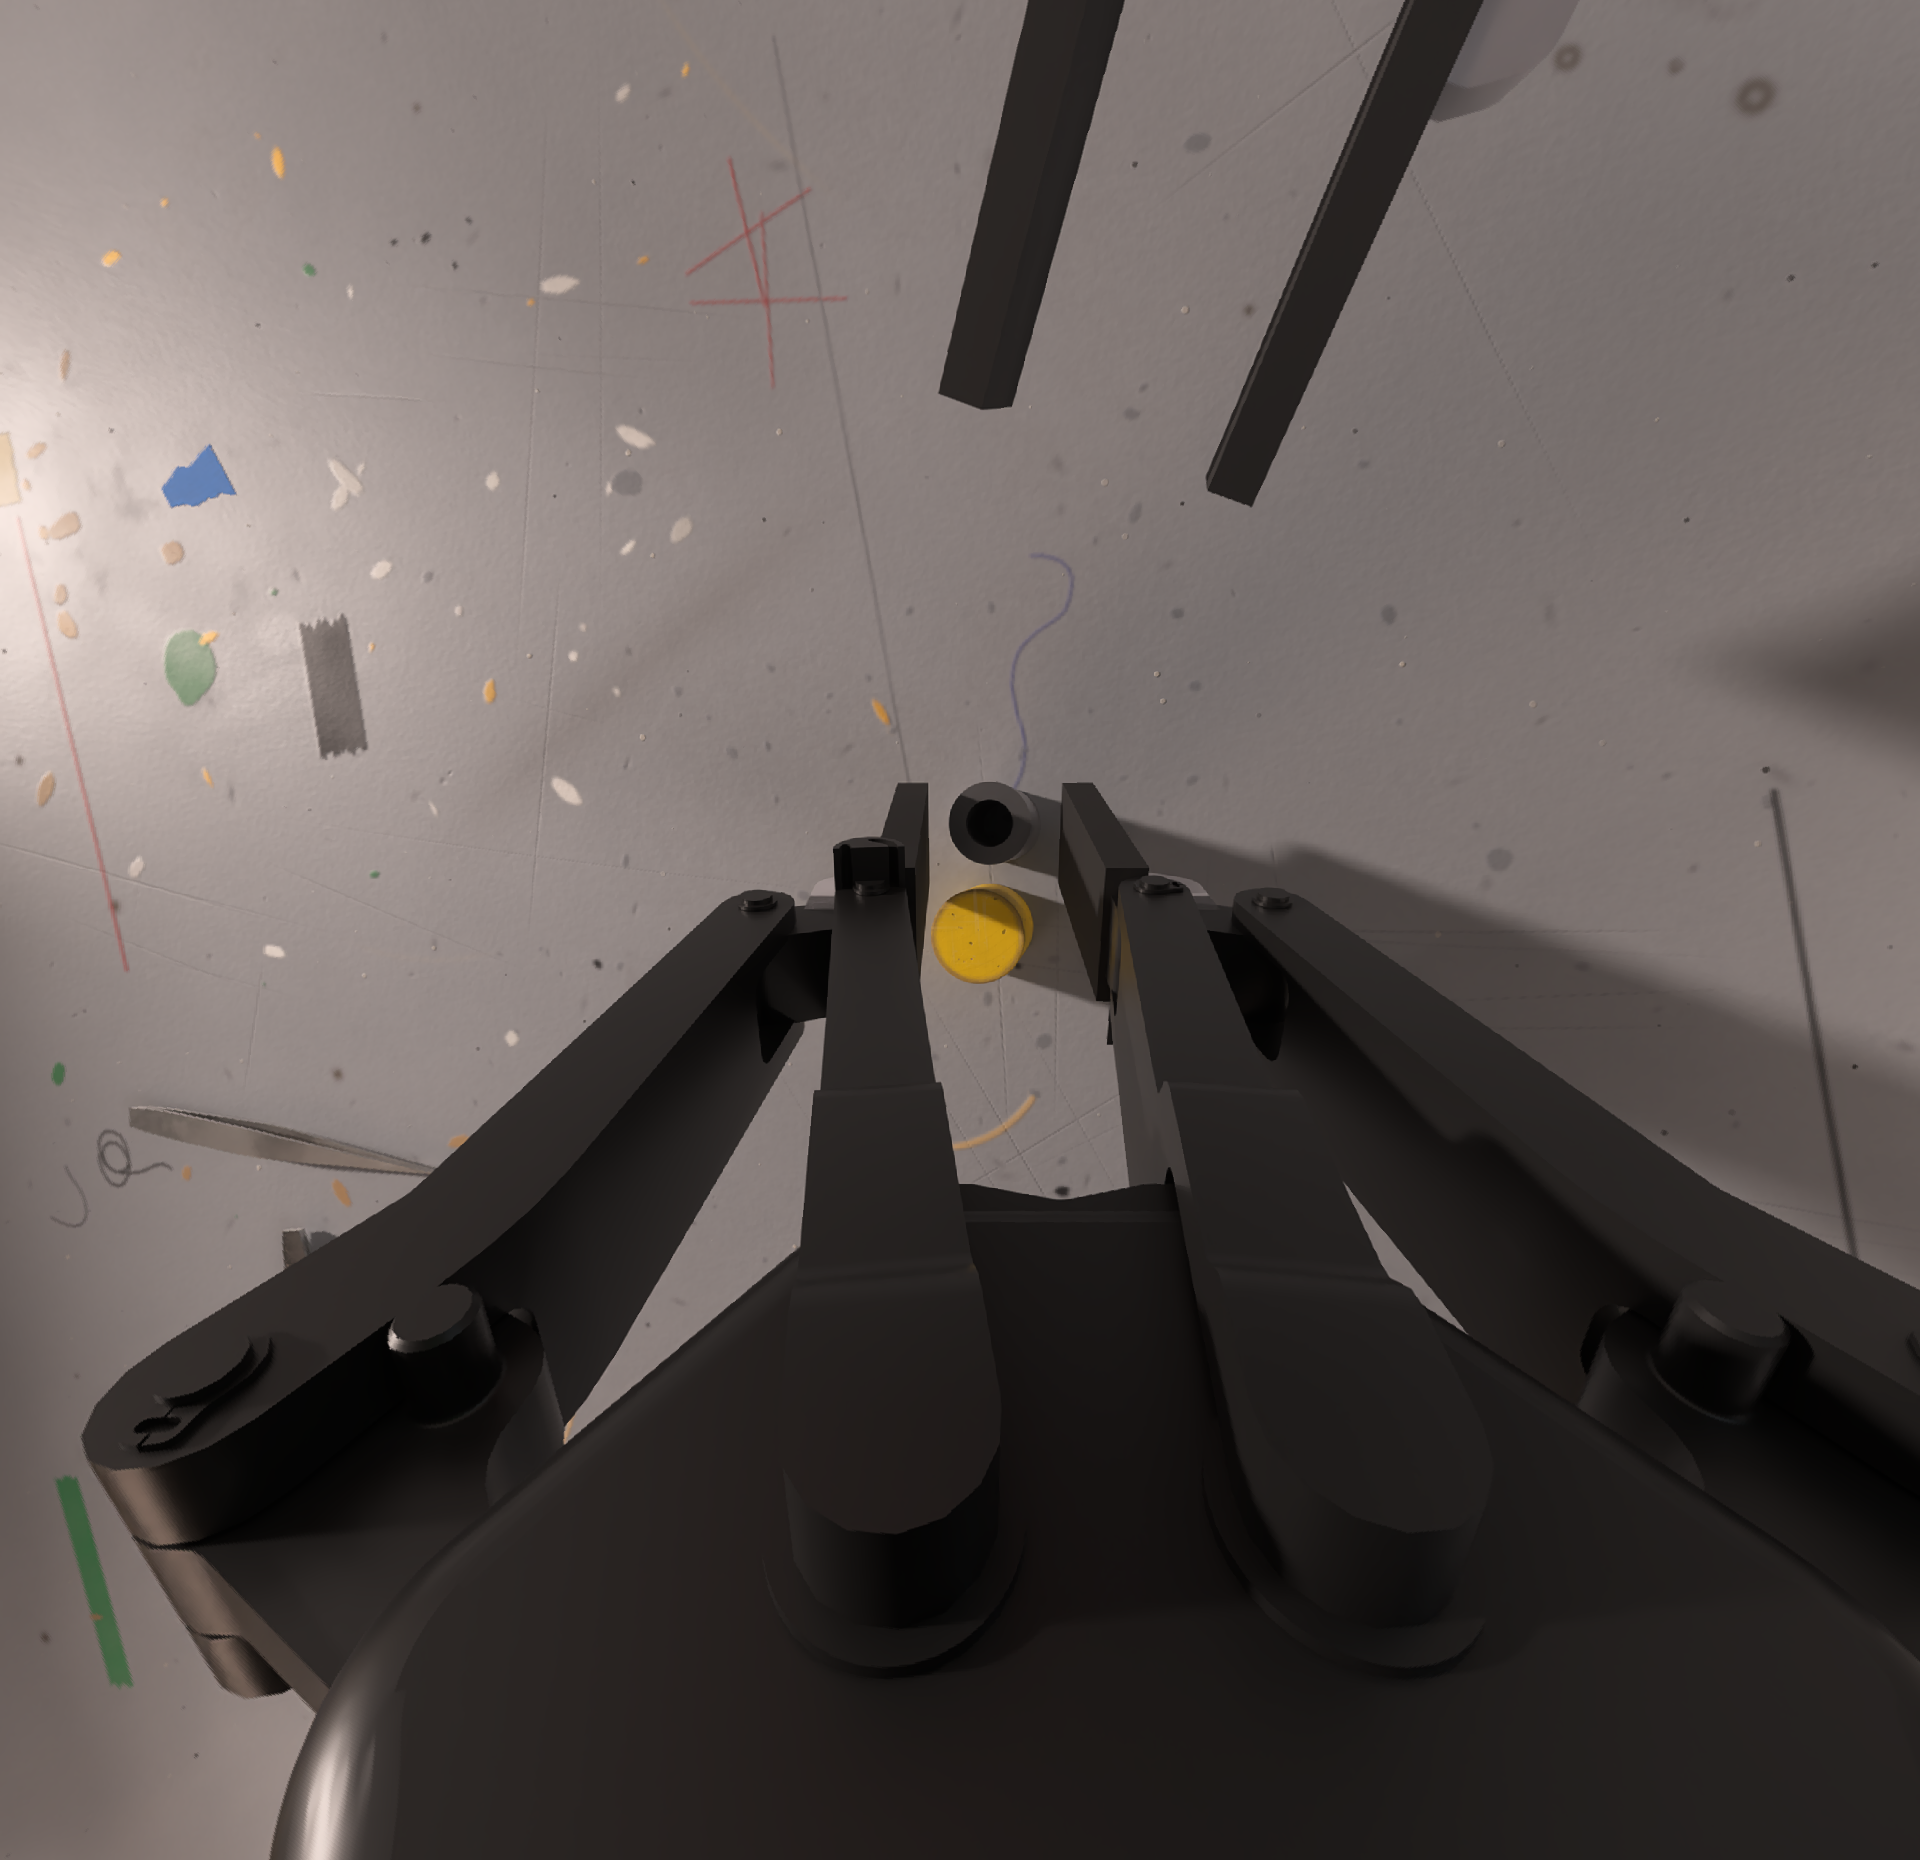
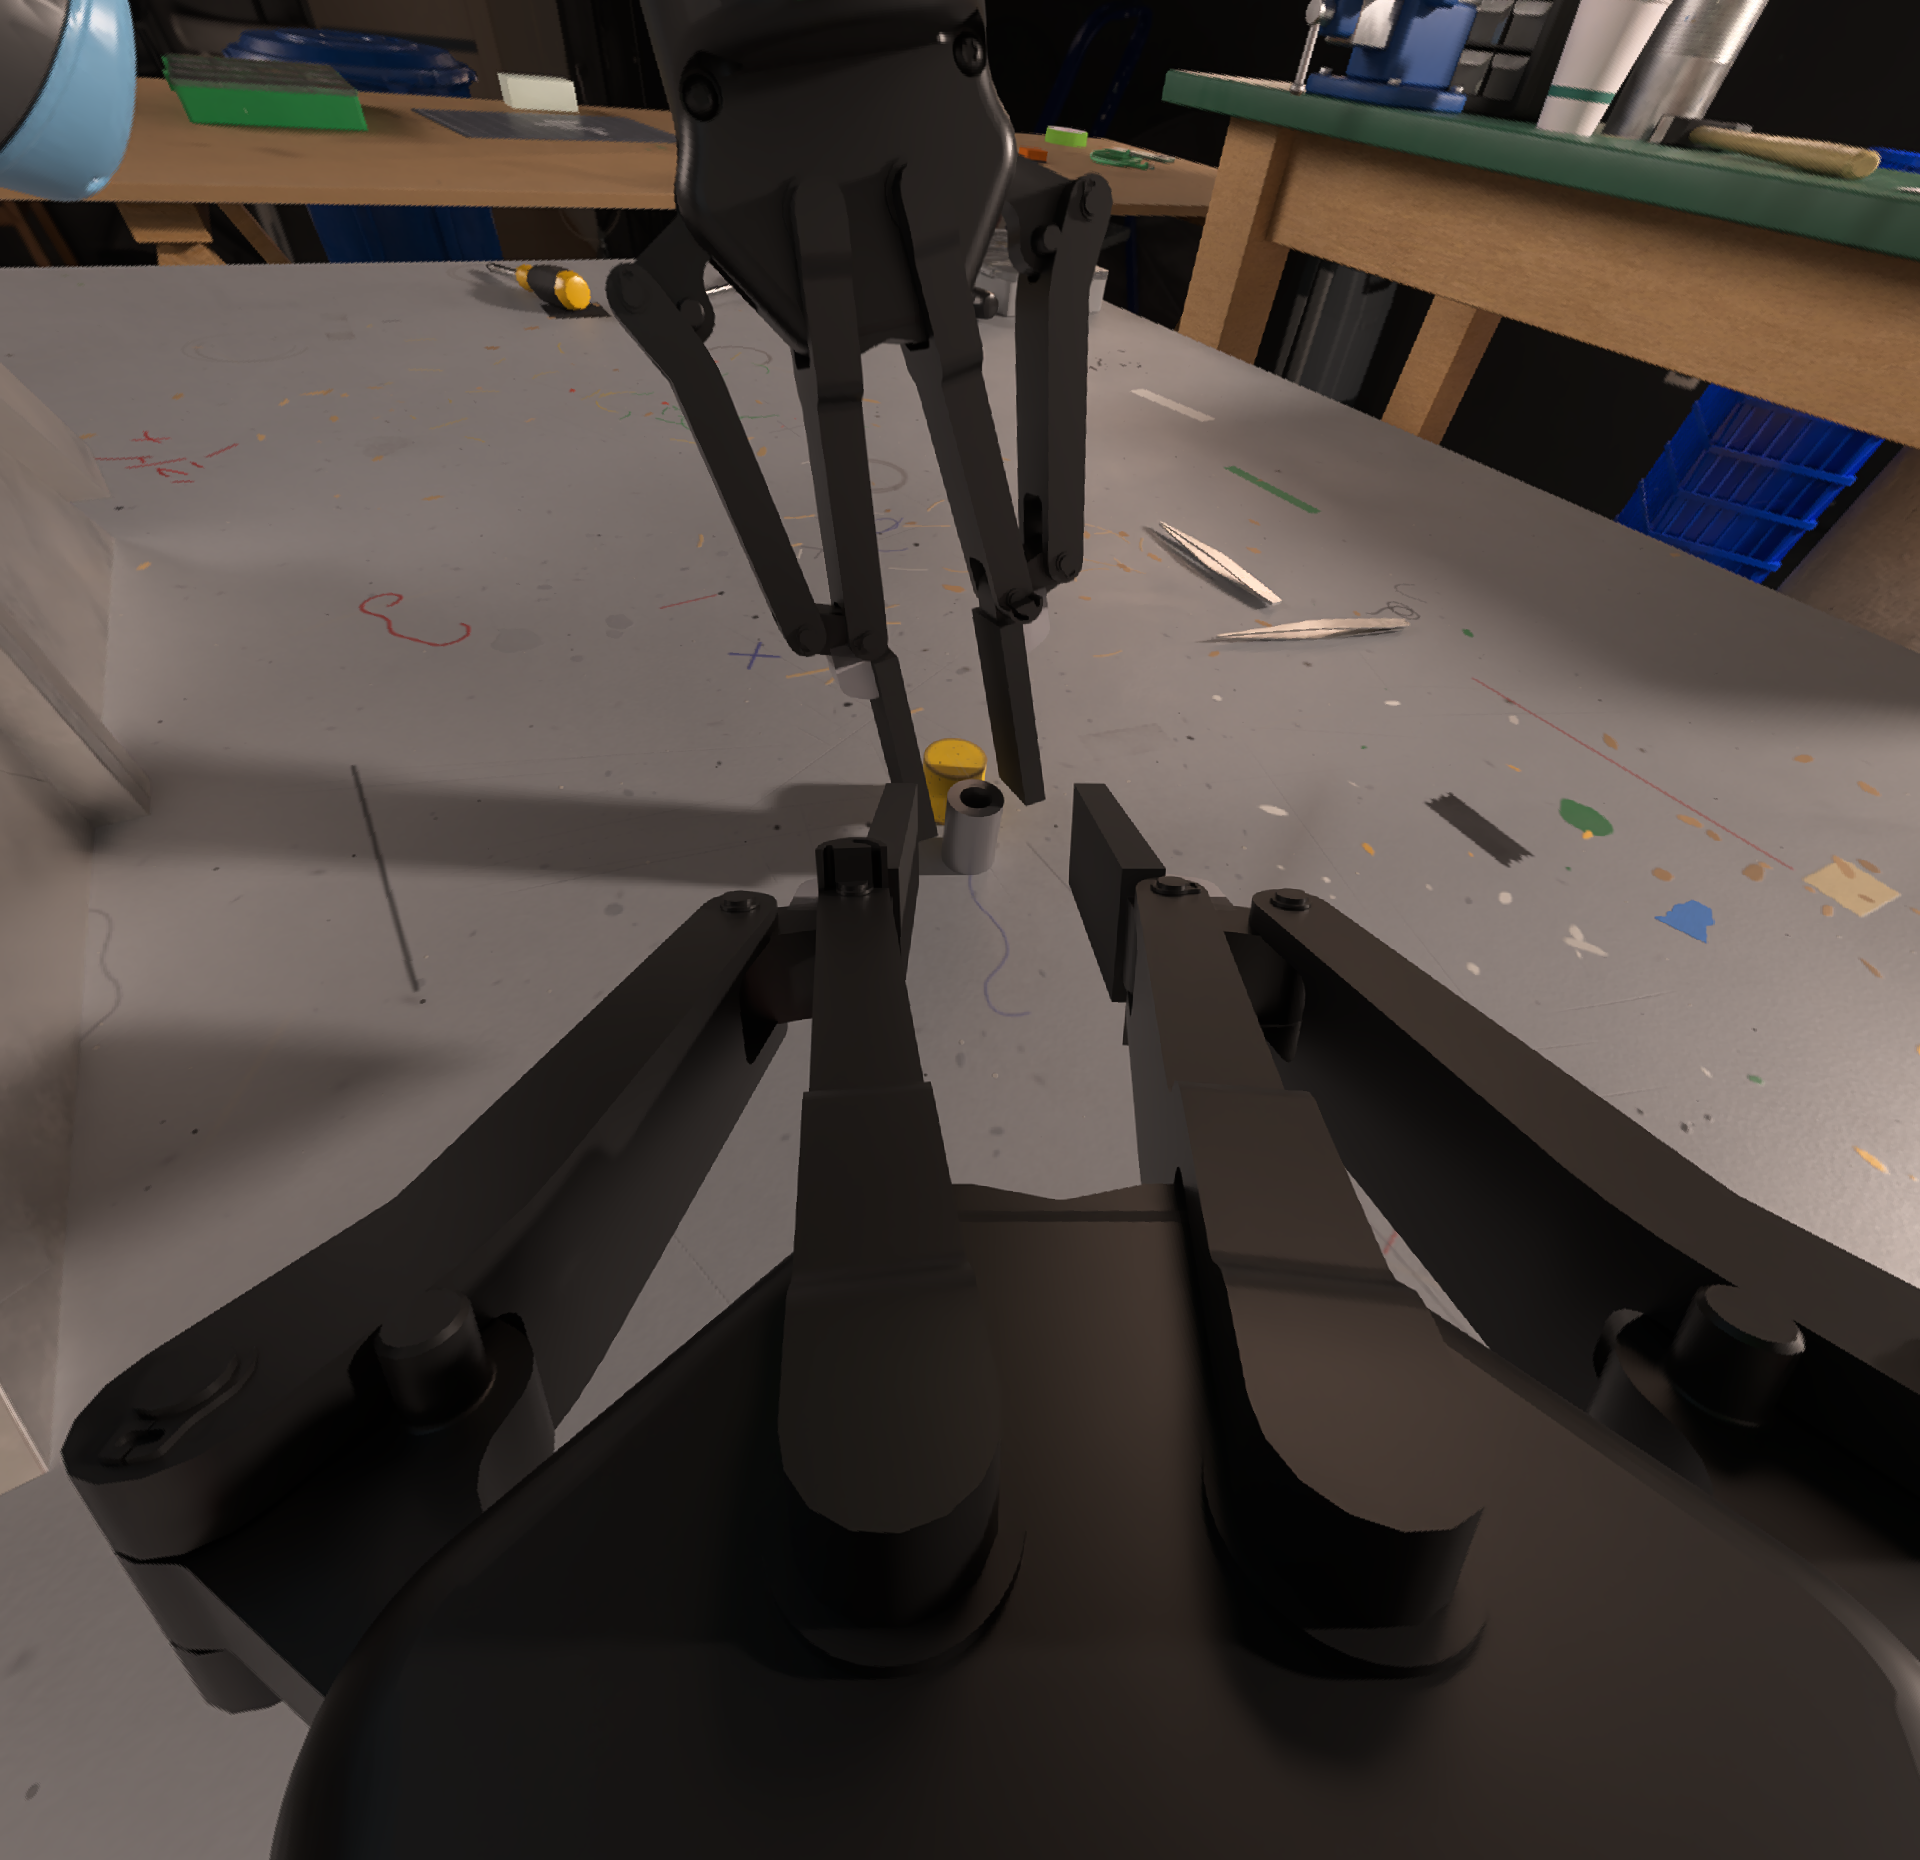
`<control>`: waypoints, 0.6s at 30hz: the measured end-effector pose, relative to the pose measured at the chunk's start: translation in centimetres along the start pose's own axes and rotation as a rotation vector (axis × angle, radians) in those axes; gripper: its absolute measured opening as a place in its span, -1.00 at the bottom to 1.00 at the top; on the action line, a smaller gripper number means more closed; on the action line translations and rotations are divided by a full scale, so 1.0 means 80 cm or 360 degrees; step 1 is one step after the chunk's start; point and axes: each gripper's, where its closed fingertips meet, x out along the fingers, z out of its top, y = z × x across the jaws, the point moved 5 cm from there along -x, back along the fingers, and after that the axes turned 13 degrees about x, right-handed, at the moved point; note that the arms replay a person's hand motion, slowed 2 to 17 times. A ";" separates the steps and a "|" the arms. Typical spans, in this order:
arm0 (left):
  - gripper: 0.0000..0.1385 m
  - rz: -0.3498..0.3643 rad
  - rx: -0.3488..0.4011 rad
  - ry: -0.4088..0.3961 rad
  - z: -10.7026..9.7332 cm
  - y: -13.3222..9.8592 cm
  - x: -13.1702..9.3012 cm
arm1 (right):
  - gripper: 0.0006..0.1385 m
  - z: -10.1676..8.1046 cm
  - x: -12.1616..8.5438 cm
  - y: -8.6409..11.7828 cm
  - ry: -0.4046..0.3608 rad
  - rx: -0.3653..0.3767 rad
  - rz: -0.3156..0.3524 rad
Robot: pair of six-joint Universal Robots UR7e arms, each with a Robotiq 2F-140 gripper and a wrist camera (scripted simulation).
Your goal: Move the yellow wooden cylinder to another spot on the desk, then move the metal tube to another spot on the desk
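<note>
The yellow wooden cylinder (image 1: 982,932) stands upright on the grey desk (image 1: 520,875), touching or almost touching the short metal tube (image 1: 992,823), which also stands upright. My left gripper (image 1: 995,844) is open and lowered, with one finger on each side of the cylinder and a gap left on the right side. In the right wrist view the left gripper (image 2: 961,771) straddles the cylinder (image 2: 954,766), and the tube (image 2: 975,828) stands just in front of it. My right gripper (image 2: 997,813) is open and empty, hovering just short of the tube; it also shows in the left wrist view (image 1: 1103,439).
Two pairs of tweezers (image 2: 1309,628) (image 2: 1216,563) lie to the right, and one shows in the left wrist view (image 1: 281,1145). A screwdriver (image 2: 556,286) lies at the far edge. Wooden workbenches (image 2: 1558,210) and a blue crate (image 2: 1756,491) stand beyond the desk.
</note>
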 end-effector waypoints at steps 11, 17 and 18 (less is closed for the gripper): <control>-0.50 0.0133 -0.0089 -0.0174 -0.004 0.004 -0.038 | -0.43 0.000 0.000 -0.001 -0.0004 0.0008 -0.0004; -0.51 0.0273 -0.0188 -0.0322 -0.013 0.010 -0.069 | -0.43 0.001 0.000 -0.002 -0.0012 0.0024 -0.0012; -0.51 0.0303 -0.0209 -0.0350 -0.015 0.012 -0.075 | -0.43 0.001 0.000 -0.003 -0.0014 0.0029 -0.0015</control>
